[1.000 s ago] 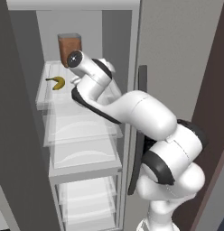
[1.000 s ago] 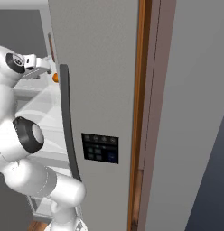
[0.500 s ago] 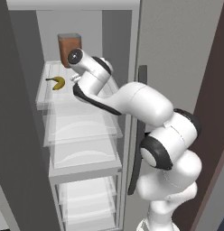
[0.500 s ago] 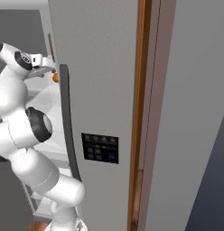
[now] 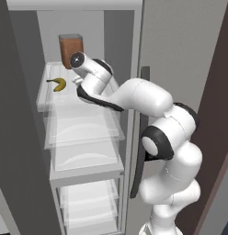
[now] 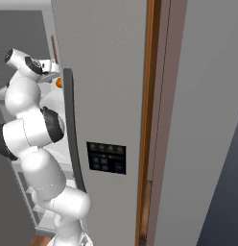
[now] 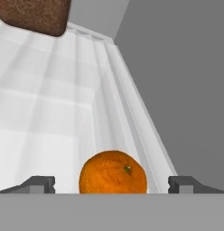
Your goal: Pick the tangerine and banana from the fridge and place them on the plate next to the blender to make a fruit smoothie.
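Note:
The tangerine (image 7: 113, 173), small, round and bright orange, rests on the white top shelf (image 7: 50, 117) of the fridge (image 6: 106, 72). My gripper (image 7: 111, 185) is open, with one fingertip on each side of the fruit and a clear gap to both. From the right base view the tangerine (image 6: 59, 82) peeks out past the door edge, just under my hand. The banana (image 5: 57, 83), yellow with dark tips, lies on the same shelf to the left of my arm (image 5: 95, 80). The plate and the blender are out of view.
A brown box (image 5: 71, 49) stands at the back of the top shelf, behind my wrist. The fridge's grey side wall (image 7: 186, 81) runs close beside the tangerine. Lower white shelves and drawers (image 5: 83, 156) sit below. The dark door handle (image 6: 73, 139) and black dispenser panel (image 6: 106, 157) face the right camera.
My arm has reached deeper into the fridge, with the elbow swinging left and the hand coming down toward the top shelf. The jaws have stayed open, and the banana has not moved.

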Tool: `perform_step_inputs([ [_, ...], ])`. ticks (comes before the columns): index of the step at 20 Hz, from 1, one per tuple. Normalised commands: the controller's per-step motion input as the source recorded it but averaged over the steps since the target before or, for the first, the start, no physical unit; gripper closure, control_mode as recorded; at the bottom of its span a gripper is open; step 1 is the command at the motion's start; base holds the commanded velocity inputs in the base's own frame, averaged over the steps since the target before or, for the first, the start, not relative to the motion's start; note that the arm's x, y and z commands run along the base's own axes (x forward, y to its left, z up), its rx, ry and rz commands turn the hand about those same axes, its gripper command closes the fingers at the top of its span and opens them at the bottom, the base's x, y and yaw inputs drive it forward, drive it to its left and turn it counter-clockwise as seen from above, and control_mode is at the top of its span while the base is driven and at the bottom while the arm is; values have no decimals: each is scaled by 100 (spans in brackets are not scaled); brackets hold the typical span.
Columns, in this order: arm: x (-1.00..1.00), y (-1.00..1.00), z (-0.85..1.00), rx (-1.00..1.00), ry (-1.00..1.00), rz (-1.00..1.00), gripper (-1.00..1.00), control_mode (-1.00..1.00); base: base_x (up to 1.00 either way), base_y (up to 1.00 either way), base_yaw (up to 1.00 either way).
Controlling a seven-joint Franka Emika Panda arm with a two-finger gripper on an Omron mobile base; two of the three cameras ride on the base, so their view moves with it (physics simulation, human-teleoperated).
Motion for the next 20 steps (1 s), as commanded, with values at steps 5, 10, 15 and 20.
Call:
perform_step_inputs([
  [5, 21, -3, -1, 1, 0, 0, -100, -100, 0, 0, 0],
  [10, 0, -22, -12, 2, 0, -2, -100, -100, 0, 0, 0],
  [15, 0, -36, -24, 4, 0, -1, -100, -100, 0, 0, 0],
  [20, 0, -35, -31, 4, 2, -1, -100, -100, 0, 0, 0],
])
